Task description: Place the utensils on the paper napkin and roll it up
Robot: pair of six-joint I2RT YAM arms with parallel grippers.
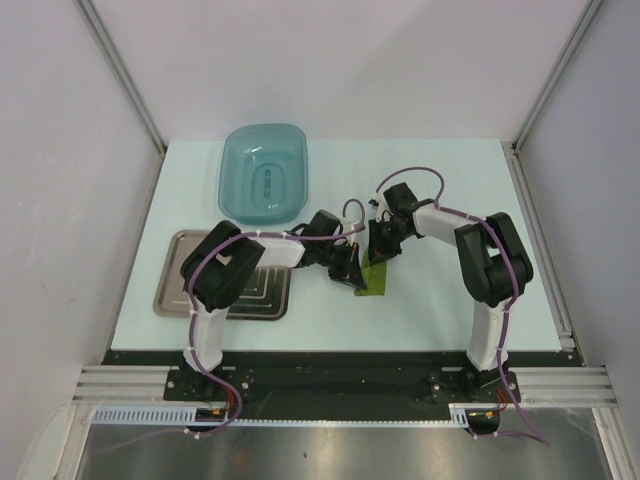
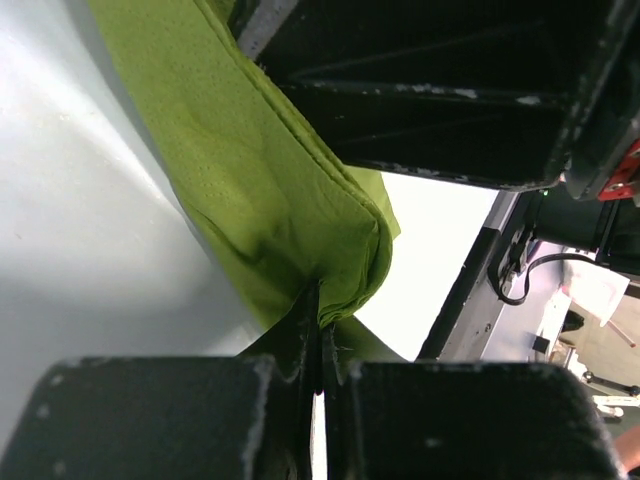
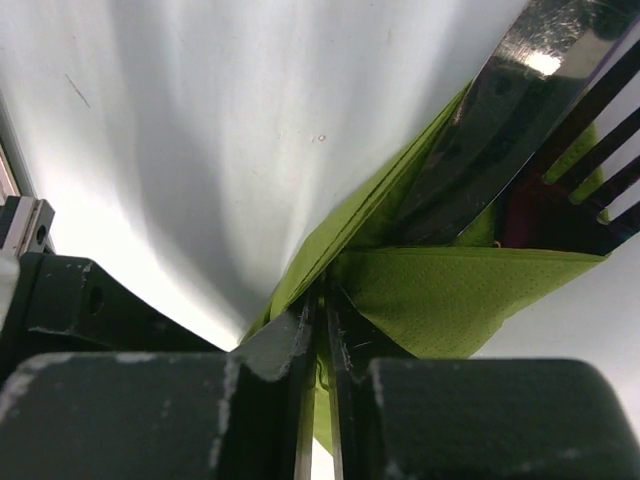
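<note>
the thin olive-green paper napkin [image 1: 377, 277] lies folded near the middle of the white table [image 1: 480, 170], between the two arms. the left gripper [image 2: 320, 300] pinches a fold of it, fingers pressed together on the paper. the right gripper [image 3: 320, 300] holds its fingers at a narrow slit, the napkin's edge caught between them. inside the fold show silver metal utensils [image 3: 500, 110], fork tines among them. a teal plastic basin [image 1: 263, 172] and flat steel tray [image 1: 168, 280] sit left.
</note>
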